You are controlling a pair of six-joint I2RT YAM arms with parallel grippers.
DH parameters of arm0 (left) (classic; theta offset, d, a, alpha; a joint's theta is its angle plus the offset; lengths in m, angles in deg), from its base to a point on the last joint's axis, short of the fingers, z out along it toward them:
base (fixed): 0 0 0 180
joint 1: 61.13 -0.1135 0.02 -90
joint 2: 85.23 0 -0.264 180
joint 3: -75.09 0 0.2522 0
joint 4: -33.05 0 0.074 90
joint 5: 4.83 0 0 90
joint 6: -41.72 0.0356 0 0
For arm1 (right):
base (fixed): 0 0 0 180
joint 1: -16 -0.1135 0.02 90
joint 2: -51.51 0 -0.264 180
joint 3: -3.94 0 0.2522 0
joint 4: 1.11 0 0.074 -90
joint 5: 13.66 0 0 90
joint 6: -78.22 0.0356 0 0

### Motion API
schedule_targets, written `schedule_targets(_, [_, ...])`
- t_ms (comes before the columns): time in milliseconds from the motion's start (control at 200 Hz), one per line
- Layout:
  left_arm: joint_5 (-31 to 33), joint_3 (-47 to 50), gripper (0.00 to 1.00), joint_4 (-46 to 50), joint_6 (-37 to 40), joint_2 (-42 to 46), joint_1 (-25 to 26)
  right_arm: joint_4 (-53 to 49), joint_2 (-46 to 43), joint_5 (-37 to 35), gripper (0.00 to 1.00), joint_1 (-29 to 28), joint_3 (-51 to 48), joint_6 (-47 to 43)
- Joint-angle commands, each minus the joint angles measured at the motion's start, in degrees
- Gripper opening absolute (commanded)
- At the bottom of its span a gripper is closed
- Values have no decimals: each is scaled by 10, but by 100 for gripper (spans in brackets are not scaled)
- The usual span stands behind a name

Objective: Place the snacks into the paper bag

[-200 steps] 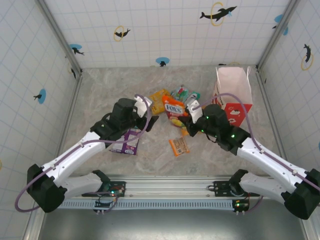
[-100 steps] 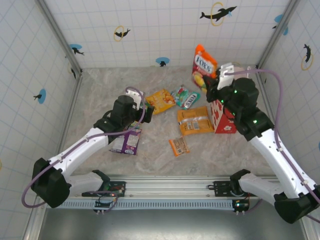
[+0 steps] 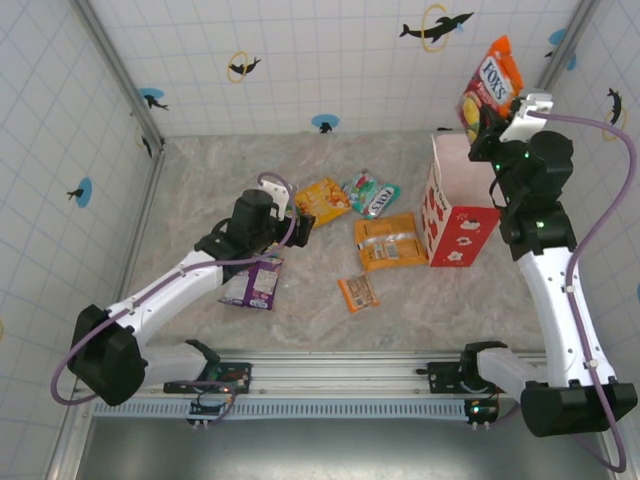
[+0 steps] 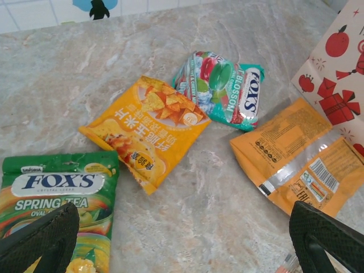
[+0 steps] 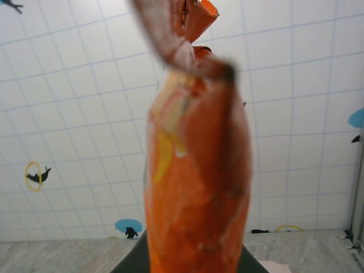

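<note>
Against tiled walls (image 3: pixel 330 60), orange packet (image 3: pixel 490 85) juts up from the pinching right claw (image 3: pixel 489 124), above paper bag (image 3: pixel 462 205).

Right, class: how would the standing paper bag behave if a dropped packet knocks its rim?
It likely tips or slides, since the paper bag stands tall and open-topped on a narrow base. Its paper walls would probably flex inward rather than resist.

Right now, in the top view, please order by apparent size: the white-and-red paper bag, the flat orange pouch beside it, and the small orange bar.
Largest: white-and-red paper bag.
Then flat orange pouch.
Smallest: small orange bar.
</note>
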Motion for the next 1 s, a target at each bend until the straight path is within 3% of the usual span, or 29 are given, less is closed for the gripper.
schedule_targets(0, [-16, -10, 97, -12, -14, -10, -1, 52, -9, 20, 6, 6, -41, 7])
schedule_targets(175, [-26, -14, 96, -10, -15, -18, -1, 55, -25, 25, 6, 6, -118, -13])
schedule_targets(555, [-32, -14, 95, -8, -21, -21, -1, 84, -24, 11, 13, 6, -182, -34])
schedule_targets(751, [-43, -15, 94, -9, -25, -24, -1, 66, -22, 26, 40, 6, -171, -31])
schedule_targets(996, [-71, -15, 89, -6, -26, -28, -1, 22, -47, 36, 47, 6, -151, -32])
